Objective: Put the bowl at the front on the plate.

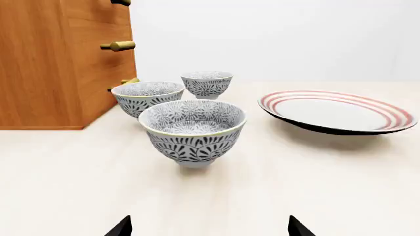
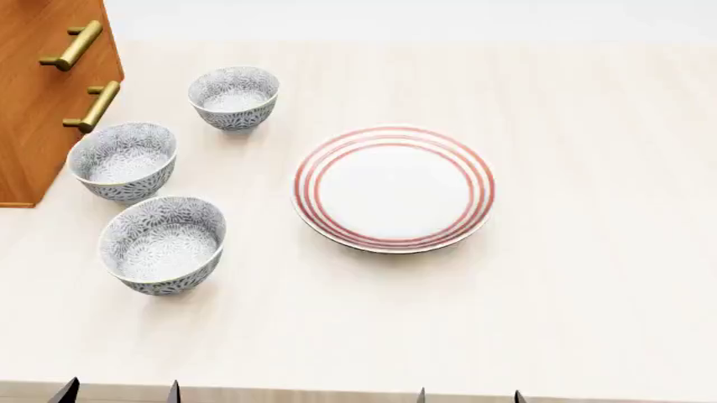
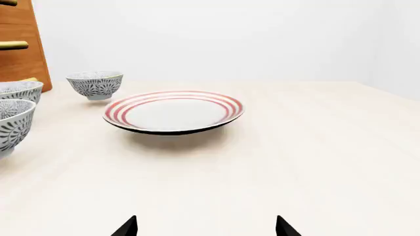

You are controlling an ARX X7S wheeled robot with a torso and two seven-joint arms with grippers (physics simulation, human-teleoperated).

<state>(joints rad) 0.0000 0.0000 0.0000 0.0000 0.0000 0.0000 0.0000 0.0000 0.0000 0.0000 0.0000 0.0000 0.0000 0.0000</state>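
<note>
Head view: left gripper (image 2: 117, 391) and right gripper (image 2: 468, 395) sit at the near table edge, only fingertips showing, jaws spread, holding nothing. The front bowl (image 2: 164, 244) stands upright on the pale table (image 2: 583, 294), left of the plate (image 2: 394, 188) and apart from it. The middle bowl (image 2: 123, 161) is just behind it, then the far bowl (image 2: 234, 98). A wooden cabinet (image 2: 34, 101) with brass handles (image 2: 92, 107) occupies the far left corner.

Bright even light, sharp renders, no blur/glare, soft shadow under plate (image 1: 338, 112)
</note>
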